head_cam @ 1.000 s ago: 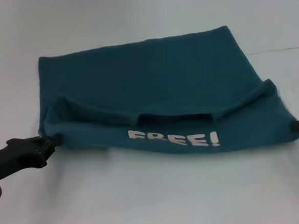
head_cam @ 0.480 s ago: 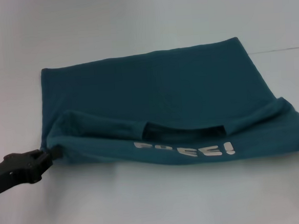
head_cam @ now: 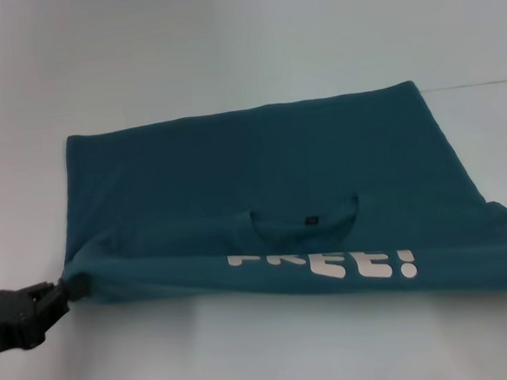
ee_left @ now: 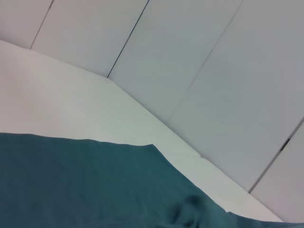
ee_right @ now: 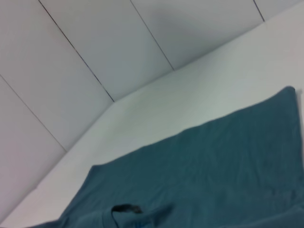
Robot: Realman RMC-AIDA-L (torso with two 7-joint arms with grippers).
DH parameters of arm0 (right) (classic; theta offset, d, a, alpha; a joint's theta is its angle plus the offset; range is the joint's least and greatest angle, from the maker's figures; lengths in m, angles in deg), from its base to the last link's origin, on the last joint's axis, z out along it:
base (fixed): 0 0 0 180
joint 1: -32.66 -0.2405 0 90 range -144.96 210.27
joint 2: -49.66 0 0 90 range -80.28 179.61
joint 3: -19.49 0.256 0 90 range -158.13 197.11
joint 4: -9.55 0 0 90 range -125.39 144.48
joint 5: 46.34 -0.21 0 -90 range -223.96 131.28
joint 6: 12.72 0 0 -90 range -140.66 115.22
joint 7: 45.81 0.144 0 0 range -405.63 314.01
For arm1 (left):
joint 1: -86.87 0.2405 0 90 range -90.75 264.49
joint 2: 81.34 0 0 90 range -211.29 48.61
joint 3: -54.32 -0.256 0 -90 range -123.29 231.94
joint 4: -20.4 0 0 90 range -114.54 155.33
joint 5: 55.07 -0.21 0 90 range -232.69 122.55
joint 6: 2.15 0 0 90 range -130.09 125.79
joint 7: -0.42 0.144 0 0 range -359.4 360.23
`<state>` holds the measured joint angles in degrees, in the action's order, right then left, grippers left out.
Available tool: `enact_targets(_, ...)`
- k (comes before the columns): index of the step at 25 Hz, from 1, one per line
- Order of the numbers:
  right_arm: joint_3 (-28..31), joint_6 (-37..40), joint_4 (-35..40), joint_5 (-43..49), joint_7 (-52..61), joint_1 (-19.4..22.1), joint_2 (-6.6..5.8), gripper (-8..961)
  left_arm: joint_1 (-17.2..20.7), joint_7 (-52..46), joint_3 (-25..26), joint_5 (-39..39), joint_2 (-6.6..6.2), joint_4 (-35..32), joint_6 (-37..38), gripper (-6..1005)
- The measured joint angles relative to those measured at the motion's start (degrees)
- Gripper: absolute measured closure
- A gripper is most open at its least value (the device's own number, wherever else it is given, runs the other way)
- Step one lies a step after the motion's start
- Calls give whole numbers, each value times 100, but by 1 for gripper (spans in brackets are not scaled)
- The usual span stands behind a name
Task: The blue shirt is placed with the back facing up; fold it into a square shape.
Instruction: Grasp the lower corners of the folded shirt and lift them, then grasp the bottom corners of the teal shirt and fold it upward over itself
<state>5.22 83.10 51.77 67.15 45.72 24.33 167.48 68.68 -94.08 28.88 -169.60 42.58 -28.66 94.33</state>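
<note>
Blue shirt (head_cam: 271,189): lies across the middle of the head view on the white table (head_cam: 225,35), spanning from the left third to the right edge of the frame. The near edge is raised and turned over toward the far side, so a strip of the front shows along the bottom of the fabric.
Lettering (head_cam: 324,266): white "FREE!" print, seen right way up on the turned-over strip, lower centre-right of the head view.
Collar (head_cam: 306,219): neck opening with a small dark tag, centre of the head view, just above the lettering.
Left gripper (head_cam: 69,288): lower left of the head view; black fingers closed on the near left corner of the blue shirt, fabric pinched between them.
Right gripper: outside the head view; the shirt's near right corner runs off the right edge of the frame.
Left wrist view: teal fabric fills the lower part of the frame, pale panelled wall (ee_left: 190,57) behind the table.
Right wrist view: shirt back and collar in the lower half; own fingers not shown.
</note>
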Motion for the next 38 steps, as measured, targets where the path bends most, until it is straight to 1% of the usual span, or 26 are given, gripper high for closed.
enact_targets(3,234,216,4,0,-157,148,75,922,79,6,39,-36,0,-92,180,997)
enact_targets(9,448,502,5,7,-353,438,158,922,201,12,54,-120,0,-254,433,997)
enact_targets(12,620,741,6,13,-447,599,168,921,263,11,57,-147,-10,-336,566,997)
enact_targets(17,1090,1086,5,16,-571,873,171,921,360,-22,162,-279,-8,-502,857,997)
enact_targets(20,1267,1132,-3,17,-613,914,172,922,379,-16,280,-279,-8,-518,906,997)
enact_targets(24,1288,1049,-13,16,-563,662,143,922,237,7,387,-245,-30,-437,792,997)
enact_targets(28,1264,660,-47,16,-380,190,78,921,-133,-2,408,-225,-40,-210,346,997)
enact_targets(33,1153,-92,-156,91,-129,-566,-61,921,-630,-61,430,-126,-44,115,-538,998)
enact_targets(38,891,-1146,-549,166,-114,-1301,-248,921,-1210,-112,441,-66,-103,459,-1567,998)
